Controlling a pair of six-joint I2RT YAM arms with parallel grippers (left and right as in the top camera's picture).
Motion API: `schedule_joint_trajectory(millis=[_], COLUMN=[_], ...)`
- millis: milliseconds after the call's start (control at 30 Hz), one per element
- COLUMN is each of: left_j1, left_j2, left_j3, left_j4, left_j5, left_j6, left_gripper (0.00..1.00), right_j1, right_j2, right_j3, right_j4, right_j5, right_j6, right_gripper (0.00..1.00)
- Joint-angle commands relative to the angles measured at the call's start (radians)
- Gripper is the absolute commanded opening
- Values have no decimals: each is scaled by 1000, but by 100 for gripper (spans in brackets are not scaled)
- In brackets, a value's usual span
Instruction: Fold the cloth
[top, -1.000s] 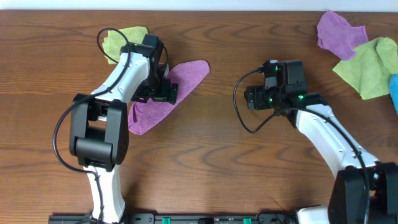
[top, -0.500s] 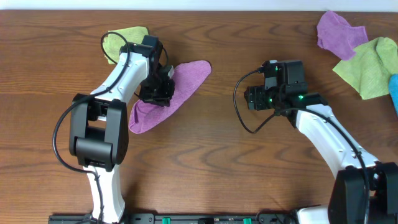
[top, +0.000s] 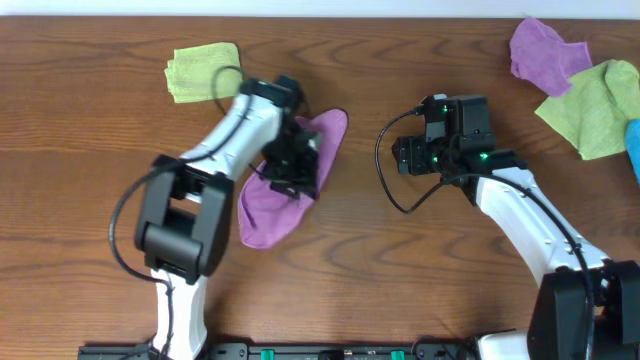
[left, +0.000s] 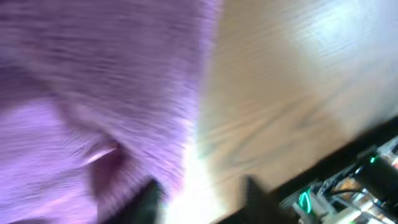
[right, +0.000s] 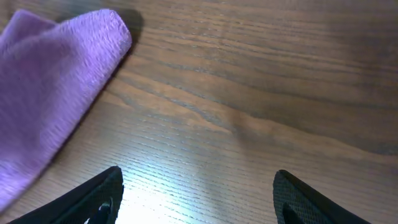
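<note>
Purple cloth (top: 268, 212) is lying under the left end effector (top: 300, 165), grip unclear; right end effector (right: 198, 177) is hanging released beside it.

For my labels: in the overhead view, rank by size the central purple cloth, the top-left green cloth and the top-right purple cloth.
Central purple cloth, partly hidden
Top-right purple cloth
Top-left green cloth, only slightly smaller
</note>
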Motion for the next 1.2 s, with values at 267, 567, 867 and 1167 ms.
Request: schedule_joint_trajectory(millis=[267, 567, 867, 1167], left_j1=[-211, -177, -175, -69], left_j2=[18, 5, -159, -194], left_j3=[-49, -47, 49, 22], left_j4=[-21, -54, -45, -147], left_j5=[14, -7, -90, -290], left_j6=[-6, -23, -4, -31], left_gripper=[71, 61, 70, 78], right_j1=[8, -9, -10, -10], right_j2=[-23, -23, -23, -23], right_j3=[13, 13, 13, 13], right_j4=[6, 21, 24, -19], right_j5=[-4, -4, -5, -42], right_j6=[-16, -15, -15, -17], right_gripper=[78, 80, 80, 82])
